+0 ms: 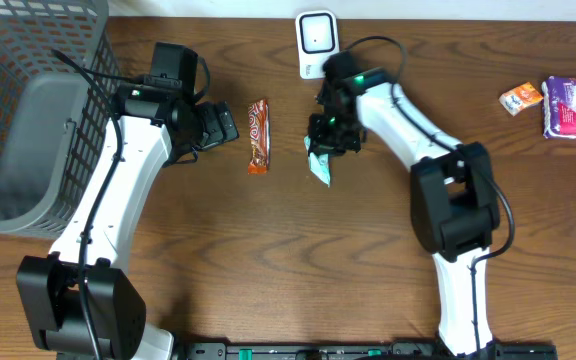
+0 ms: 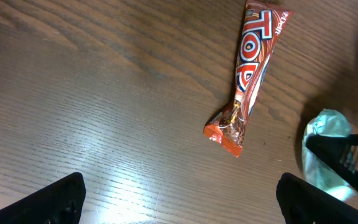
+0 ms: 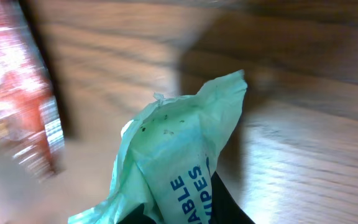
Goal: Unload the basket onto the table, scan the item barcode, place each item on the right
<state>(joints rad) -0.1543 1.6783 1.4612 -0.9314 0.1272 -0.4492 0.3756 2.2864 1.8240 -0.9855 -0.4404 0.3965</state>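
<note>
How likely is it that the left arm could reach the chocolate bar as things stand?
Probably yes: the open left gripper faces the chocolate bar with only bare table between; the wipes packet is beyond it.

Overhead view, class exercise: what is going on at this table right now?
The right end effector is shut on a pale green wipes packet, held near the white scanner. The left end effector is open beside a red chocolate bar lying on the table. A grey basket stands at the left.
</note>
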